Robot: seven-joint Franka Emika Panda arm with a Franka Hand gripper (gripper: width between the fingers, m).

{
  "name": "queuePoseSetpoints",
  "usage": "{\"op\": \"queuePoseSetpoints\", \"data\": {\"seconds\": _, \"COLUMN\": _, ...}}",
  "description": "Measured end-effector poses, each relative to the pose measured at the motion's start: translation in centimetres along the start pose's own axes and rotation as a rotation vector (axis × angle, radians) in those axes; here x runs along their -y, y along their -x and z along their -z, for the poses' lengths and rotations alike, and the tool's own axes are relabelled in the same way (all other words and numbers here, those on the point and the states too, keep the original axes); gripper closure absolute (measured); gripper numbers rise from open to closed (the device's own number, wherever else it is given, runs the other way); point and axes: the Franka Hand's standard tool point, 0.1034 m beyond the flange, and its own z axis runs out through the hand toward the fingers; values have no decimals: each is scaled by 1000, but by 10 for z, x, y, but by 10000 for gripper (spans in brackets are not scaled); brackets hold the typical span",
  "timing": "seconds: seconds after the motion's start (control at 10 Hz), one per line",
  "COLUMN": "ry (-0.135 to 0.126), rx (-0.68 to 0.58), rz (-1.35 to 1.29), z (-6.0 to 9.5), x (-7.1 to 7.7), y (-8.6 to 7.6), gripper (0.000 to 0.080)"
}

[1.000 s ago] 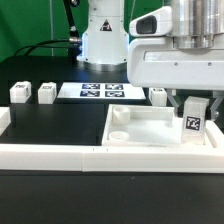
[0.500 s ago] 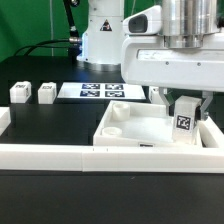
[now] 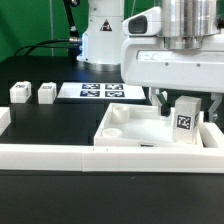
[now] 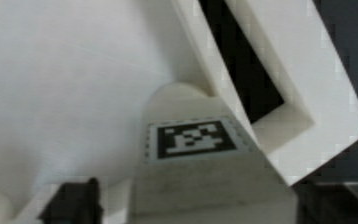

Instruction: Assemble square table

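Note:
The white square table top [image 3: 128, 137] lies rim-up against the front wall, turned slightly askew. One white leg block [image 3: 186, 121] with a black-white tag stands upright in its corner on the exterior view's right. My gripper [image 3: 188, 110] hangs over that leg, open, with a dark finger on either side and a gap to each. In the wrist view the tagged leg [image 4: 197, 138] rises between the spread fingers [image 4: 73, 203], beside the top's raised rim [image 4: 274, 95]. Two more leg blocks [image 3: 19, 93] [image 3: 46, 94] stand at the back left. Another leg [image 3: 156, 96] peeks out behind the gripper.
A long low white border wall [image 3: 60, 155] runs along the front of the black table. The marker board [image 3: 98, 91] lies flat at the back, in front of the robot base [image 3: 100, 40].
The jaws have spread apart and let go of the leg block, which stays standing in the corner. Earlier, the gripper shifted slightly left and the table top turned askew.

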Motion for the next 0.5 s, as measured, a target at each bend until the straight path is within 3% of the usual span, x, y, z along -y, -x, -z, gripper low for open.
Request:
{"op": "queuePoseSetpoints", "data": {"seconds": 0.2, "ry": 0, "rx": 0, "rz": 0, "z": 0, "x": 0, "y": 0, "gripper": 159}}
{"op": "queuePoseSetpoints", "data": {"seconds": 0.5, "ry": 1, "rx": 1, "rz": 0, "z": -1, "x": 0, "y": 0, "gripper": 152}}
